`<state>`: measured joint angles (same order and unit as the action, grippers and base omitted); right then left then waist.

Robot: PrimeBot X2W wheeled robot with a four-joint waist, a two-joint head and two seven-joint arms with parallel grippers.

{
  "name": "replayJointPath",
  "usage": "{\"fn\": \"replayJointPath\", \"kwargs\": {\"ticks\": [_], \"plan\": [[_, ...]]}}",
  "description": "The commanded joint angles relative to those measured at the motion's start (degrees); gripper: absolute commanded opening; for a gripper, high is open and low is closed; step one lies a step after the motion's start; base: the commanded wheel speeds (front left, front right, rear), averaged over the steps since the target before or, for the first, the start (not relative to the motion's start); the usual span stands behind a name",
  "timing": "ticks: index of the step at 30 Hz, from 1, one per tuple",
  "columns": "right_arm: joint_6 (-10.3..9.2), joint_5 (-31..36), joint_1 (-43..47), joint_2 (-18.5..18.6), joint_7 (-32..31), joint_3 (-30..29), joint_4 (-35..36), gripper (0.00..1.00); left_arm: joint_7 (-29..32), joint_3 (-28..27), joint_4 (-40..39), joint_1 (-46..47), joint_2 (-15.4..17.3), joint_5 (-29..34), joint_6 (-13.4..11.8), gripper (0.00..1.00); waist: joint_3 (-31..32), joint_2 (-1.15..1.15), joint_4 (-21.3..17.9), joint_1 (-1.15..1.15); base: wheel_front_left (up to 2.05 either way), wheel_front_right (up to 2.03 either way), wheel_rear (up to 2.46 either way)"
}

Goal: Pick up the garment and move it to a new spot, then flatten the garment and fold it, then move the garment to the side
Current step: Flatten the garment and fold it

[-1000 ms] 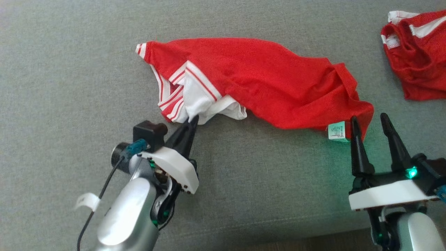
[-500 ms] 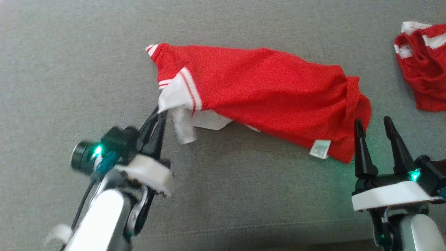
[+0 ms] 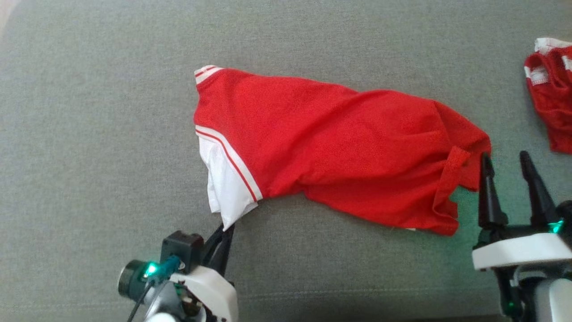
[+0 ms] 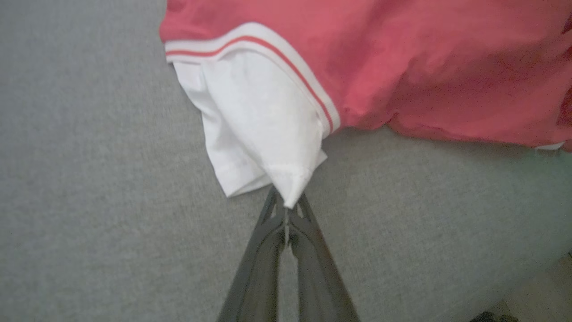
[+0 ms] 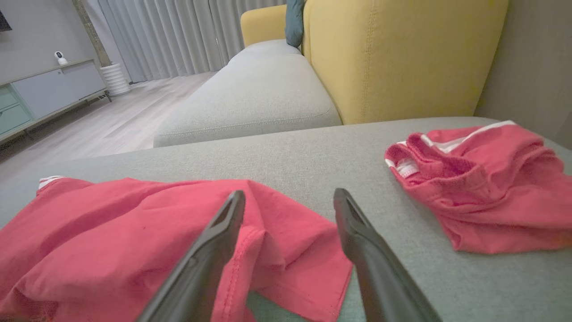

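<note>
The garment (image 3: 330,147) is a red shirt with white, red-striped trim, lying stretched across the grey cushion (image 3: 89,134). My left gripper (image 3: 225,229) is shut on the tip of its white sleeve (image 4: 263,129) at the near left, the fabric pinched between the fingertips (image 4: 286,208). The red body spreads out from there to the right (image 4: 447,67). My right gripper (image 3: 505,158) stands open at the shirt's right end, its left finger (image 5: 210,250) over the red hem (image 5: 286,259), holding nothing.
A second red and white garment (image 3: 552,89) lies crumpled at the far right (image 5: 482,188). Beyond the cushion stand a yellow sofa back (image 5: 393,53), another grey seat (image 5: 250,98), a wood floor and a low cabinet (image 5: 44,94).
My left gripper has pulled the white sleeve down toward the near edge, and the shirt has unfolded into a flatter, wider shape. The head view has shifted too. The right gripper stays open.
</note>
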<state>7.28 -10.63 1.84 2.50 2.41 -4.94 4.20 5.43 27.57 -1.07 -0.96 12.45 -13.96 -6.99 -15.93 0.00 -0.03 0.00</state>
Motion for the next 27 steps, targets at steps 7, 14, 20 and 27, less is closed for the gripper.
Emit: {"fn": "replayJointPath", "kwargs": {"ticks": [7, 14, 20, 27], "plan": [[0.21, 3.6, 0.1, 0.4, -0.7, -0.5, 5.9, 1.0, -12.0, -4.0, 0.3, 2.7, -3.0, -1.7, -0.7, 1.0, 1.8, 0.0, 0.4, 0.0, 0.0, 0.0, 0.0], [0.21, 5.5, 2.7, 0.4, -1.7, 2.0, 7.4, 1.0, -19.3, -11.6, -2.7, 3.3, -2.6, -3.0, -3.7, 1.0, 3.9, 0.0, 0.8, 0.0, 0.0, 0.0, 0.0], [0.21, 4.7, 5.9, 0.4, -1.6, 4.7, 7.6, 1.0, -20.1, -16.3, -2.3, 1.2, -0.9, -4.1, -4.9, 1.0, 5.4, 0.0, 0.6, 0.0, 0.0, 0.0, 0.0], [0.21, 3.9, 5.7, 0.4, -1.5, 5.2, 7.5, 1.0, -20.2, -16.5, -1.1, 0.5, -0.7, -5.2, -3.9, 1.0, 5.4, 0.0, 0.3, 0.0, 0.0, 0.0, 0.0]]}}
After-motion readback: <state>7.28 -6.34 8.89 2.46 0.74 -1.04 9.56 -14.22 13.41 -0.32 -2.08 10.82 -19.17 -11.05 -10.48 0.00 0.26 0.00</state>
